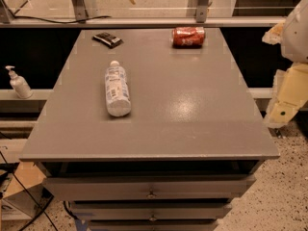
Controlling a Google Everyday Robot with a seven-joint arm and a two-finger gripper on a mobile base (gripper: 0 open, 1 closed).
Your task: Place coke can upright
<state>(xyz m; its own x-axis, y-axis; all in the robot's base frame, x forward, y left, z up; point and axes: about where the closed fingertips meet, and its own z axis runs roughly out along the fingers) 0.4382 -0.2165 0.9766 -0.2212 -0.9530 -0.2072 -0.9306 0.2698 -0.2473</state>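
The coke can [188,36] is red with white lettering and lies on its side near the far edge of the grey table [192,109], right of centre. My gripper [283,110] is the cream-coloured part at the right edge of the view. It hangs beside the table's right side, below my white arm [298,28]. It is well away from the can and holds nothing that I can see.
A clear plastic bottle [117,89] with a white-blue label lies on its side left of centre. A dark flat packet [107,39] lies at the far left corner. A white pump dispenser [18,83] stands on a ledge to the left. Drawers [151,189] sit under the tabletop.
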